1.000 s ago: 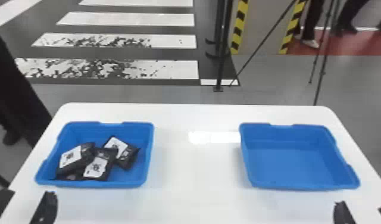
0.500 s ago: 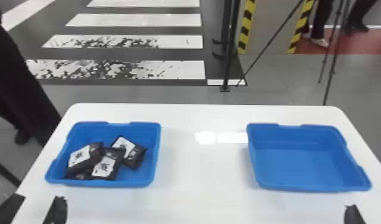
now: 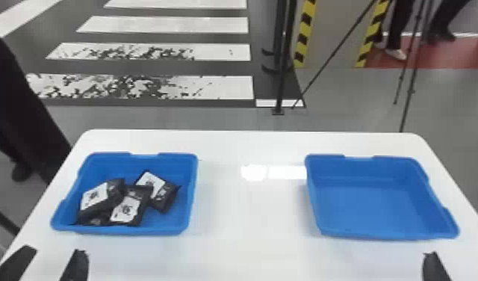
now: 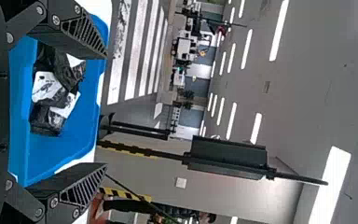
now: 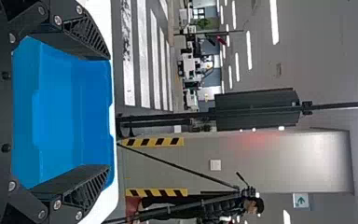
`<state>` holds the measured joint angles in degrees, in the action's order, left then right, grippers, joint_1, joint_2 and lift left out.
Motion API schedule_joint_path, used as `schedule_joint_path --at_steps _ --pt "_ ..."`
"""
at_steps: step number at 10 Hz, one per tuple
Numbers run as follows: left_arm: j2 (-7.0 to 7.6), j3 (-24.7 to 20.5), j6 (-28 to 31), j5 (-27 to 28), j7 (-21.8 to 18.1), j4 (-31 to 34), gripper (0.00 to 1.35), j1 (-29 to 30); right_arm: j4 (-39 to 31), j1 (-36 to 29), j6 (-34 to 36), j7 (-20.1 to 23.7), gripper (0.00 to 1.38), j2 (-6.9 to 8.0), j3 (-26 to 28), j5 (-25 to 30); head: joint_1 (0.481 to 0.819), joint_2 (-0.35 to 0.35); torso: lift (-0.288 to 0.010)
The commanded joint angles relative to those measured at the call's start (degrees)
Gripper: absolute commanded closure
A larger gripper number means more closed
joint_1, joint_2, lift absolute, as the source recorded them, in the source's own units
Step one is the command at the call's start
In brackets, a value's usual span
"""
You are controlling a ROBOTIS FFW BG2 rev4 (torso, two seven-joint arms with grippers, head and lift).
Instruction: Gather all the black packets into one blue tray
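1) At lower left of the head view, packets (image 3: 128, 205) lie heaped in one tray (image 3: 152, 230), likely gathered already
2) At lower right, the other tray (image 3: 372, 209) looks spare
3) In the bottom corners, left gripper (image 3: 56, 249) and right gripper (image 3: 459, 255) hang spread, likely waiting

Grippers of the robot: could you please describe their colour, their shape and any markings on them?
The left gripper and the right gripper look alike: both black, with two wedge-shaped fingers that narrow toward the tip and have slanted ribs along the side. Silvery round screws sit at their links. I can make out no markings.
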<state>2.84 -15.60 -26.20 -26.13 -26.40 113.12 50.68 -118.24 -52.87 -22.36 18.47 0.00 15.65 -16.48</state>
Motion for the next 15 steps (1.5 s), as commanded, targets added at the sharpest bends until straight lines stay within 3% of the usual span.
schedule_joint_path --at_steps 1,5,15 --pt "-0.21 -0.4 1.7 0.9 0.1 0.9 0.22 0.2 -0.1 0.0 0.0 0.0 0.21 0.05 0.0 0.5 0.695 0.003 -0.110" --pt "-0.38 -1.2 6.2 3.0 0.1 2.8 0.22 0.5 -0.7 0.3 0.8 -0.1 0.21 0.05 0.0 2.2 0.695 0.001 -0.110" --pt "-0.21 -1.1 7.1 3.3 0.1 3.4 0.22 0.4 -0.4 0.7 1.7 -0.1 0.21 0.05 0.0 1.7 0.695 -0.007 -0.110"
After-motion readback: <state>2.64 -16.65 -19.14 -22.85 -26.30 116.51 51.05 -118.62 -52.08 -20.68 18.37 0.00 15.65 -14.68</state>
